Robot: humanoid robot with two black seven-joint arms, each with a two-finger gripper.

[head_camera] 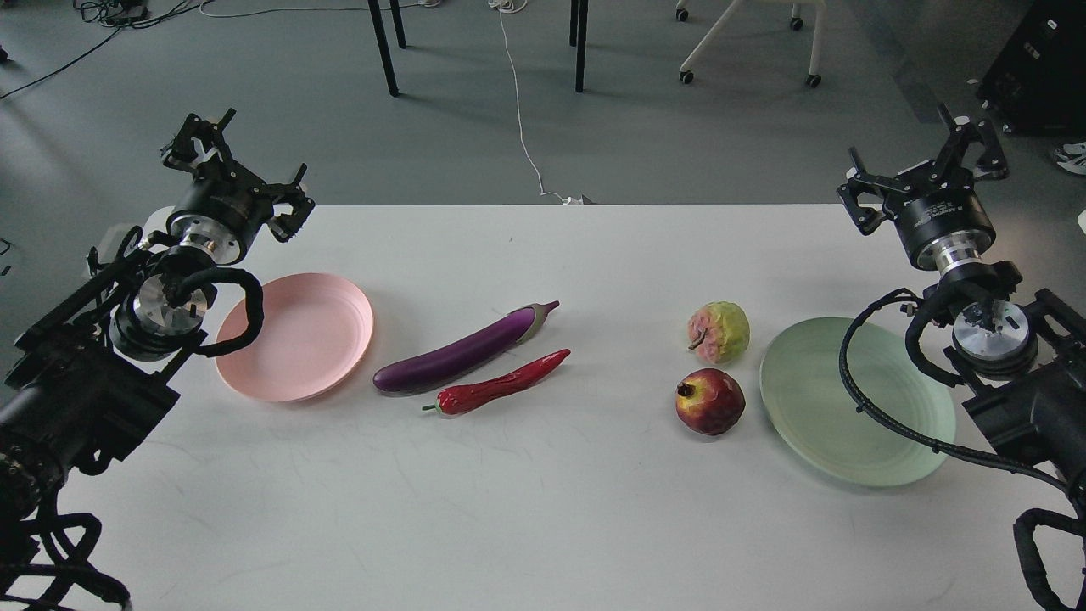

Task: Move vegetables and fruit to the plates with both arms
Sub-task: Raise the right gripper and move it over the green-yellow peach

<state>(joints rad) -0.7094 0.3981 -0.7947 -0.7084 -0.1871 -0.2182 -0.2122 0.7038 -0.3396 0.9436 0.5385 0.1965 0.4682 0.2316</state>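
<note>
Nothing plated yet; both grippers, left and right, fingers apart, raised. Left should take eggplant mid-body toward pink plate, avoiding chili pepper

A single view looks forward and down from the robot's head, set high over the near edge of the white surface. It takes in the whole surface, with the grey floor beyond at the top. Both arms enter from the lower corners.
</note>
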